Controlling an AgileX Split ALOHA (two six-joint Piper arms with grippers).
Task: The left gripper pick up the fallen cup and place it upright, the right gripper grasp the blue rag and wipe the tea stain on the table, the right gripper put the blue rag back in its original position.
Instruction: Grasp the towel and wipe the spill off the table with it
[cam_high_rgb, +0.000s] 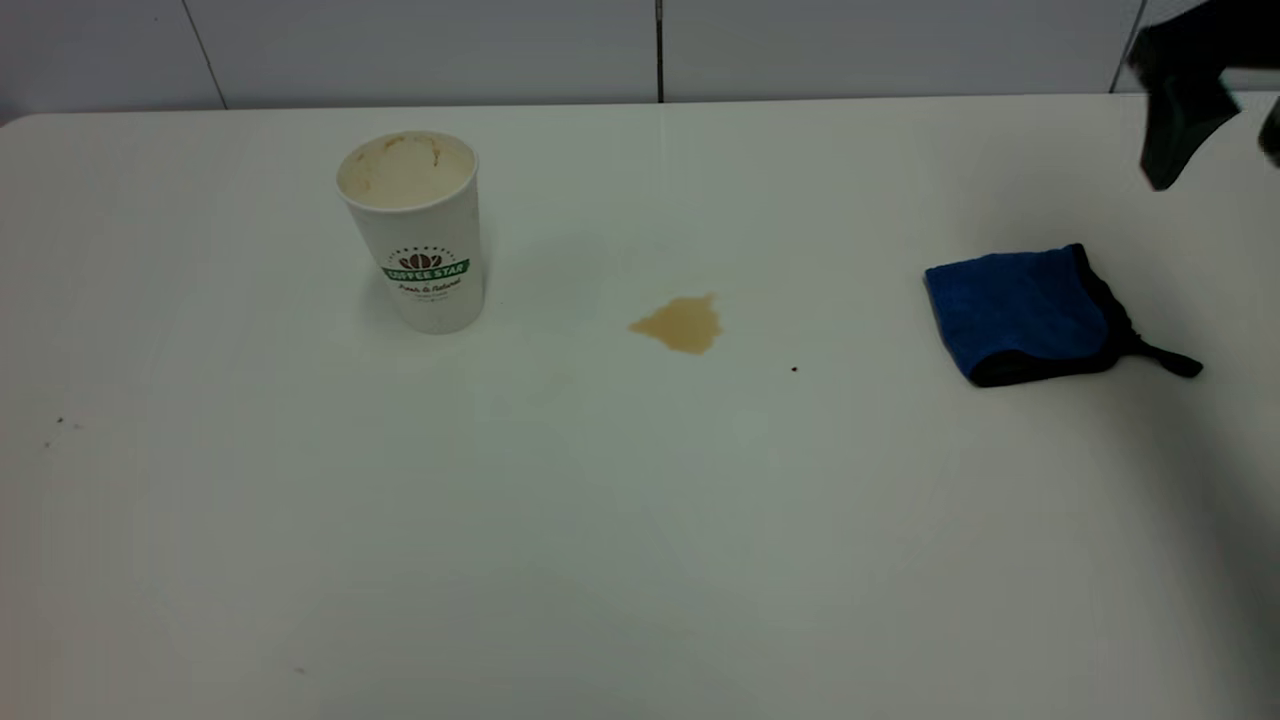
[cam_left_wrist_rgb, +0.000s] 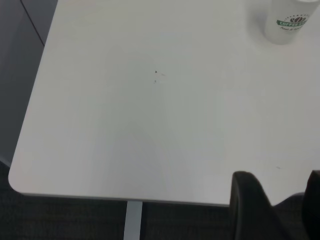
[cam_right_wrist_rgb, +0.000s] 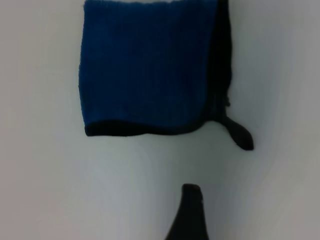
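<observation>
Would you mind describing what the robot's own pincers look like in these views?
Little of them shows. The right pincer is a plain matte black shape at the exterior view's upper right edge, with a tapering finger ending in a rounded tip. The left pincer shows two thick, rounded black fingers. No cables, markings or other colours are visible on either.

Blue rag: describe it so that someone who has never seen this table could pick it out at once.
On the white table, look toward the right side, past the upright paper cup and the brown tea stain. The blue rag lies folded flat there, the only coloured cloth, edged in black with a small black loop.
</observation>
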